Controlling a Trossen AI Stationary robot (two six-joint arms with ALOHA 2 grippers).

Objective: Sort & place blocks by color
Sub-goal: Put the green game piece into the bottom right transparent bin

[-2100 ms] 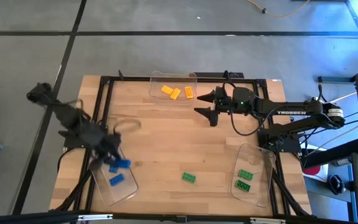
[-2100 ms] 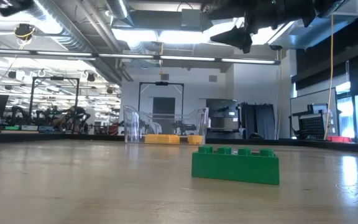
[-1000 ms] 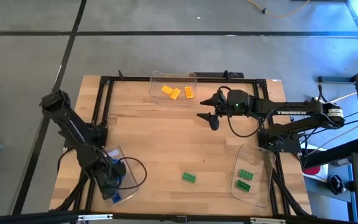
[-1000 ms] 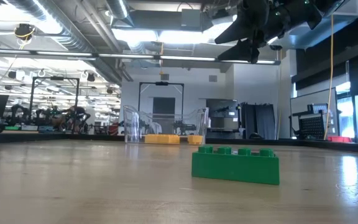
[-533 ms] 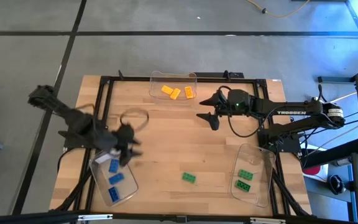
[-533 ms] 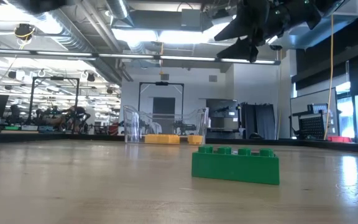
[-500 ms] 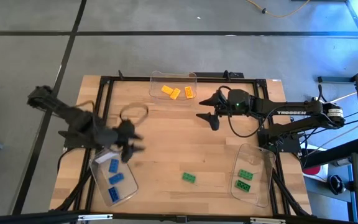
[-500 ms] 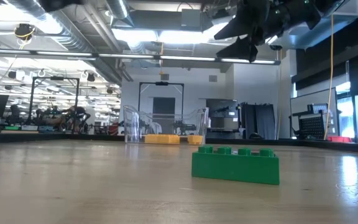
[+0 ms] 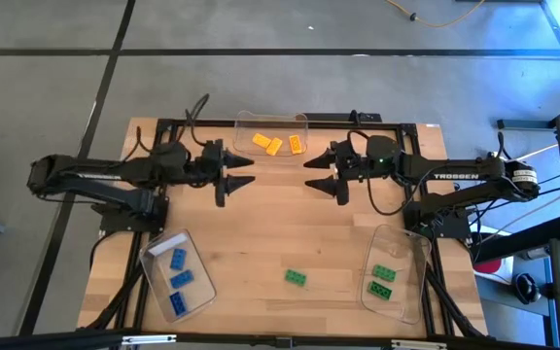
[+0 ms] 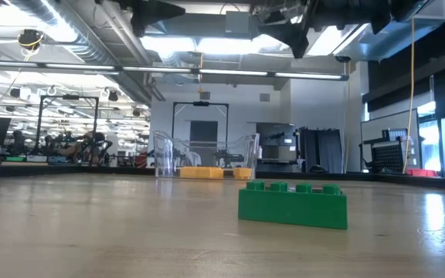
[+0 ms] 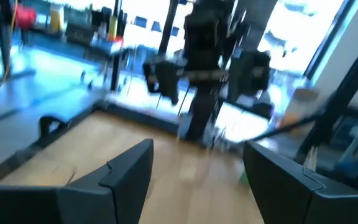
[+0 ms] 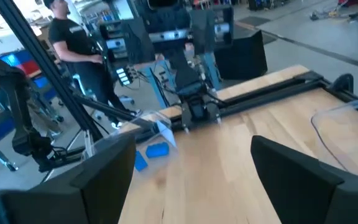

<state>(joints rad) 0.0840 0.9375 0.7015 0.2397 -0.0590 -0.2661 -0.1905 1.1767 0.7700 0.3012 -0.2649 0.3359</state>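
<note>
One green block [image 9: 296, 278] lies alone on the bare wood near the near edge, studs up, flat on its underside [image 10: 292, 205]. Three blue blocks [image 9: 178, 279] lie in the clear tray at the near left. Two green blocks [image 9: 381, 280] lie in the clear tray at the near right. Three yellow-orange blocks [image 9: 273, 144] lie in the tray at the far edge. My left gripper [image 9: 233, 182] hangs open over the far-left part of the table, pointing right. My right gripper [image 9: 319, 177] hangs open facing it, pointing left. Both are high above the wood.
The three clear trays [image 9: 205, 292] [image 9: 408, 292] [image 9: 246, 124] stand near the table's edges. A black frame [image 9: 163, 124] runs round the table. Bare wood lies between the trays. People [image 12: 64, 37] and equipment stand in the room beyond the table.
My left gripper has risen out of the near-left tray, leaving the three blue blocks in it, and has swung toward the far edge and the table's middle, turning level to point right. My right gripper has tipped up a little.
</note>
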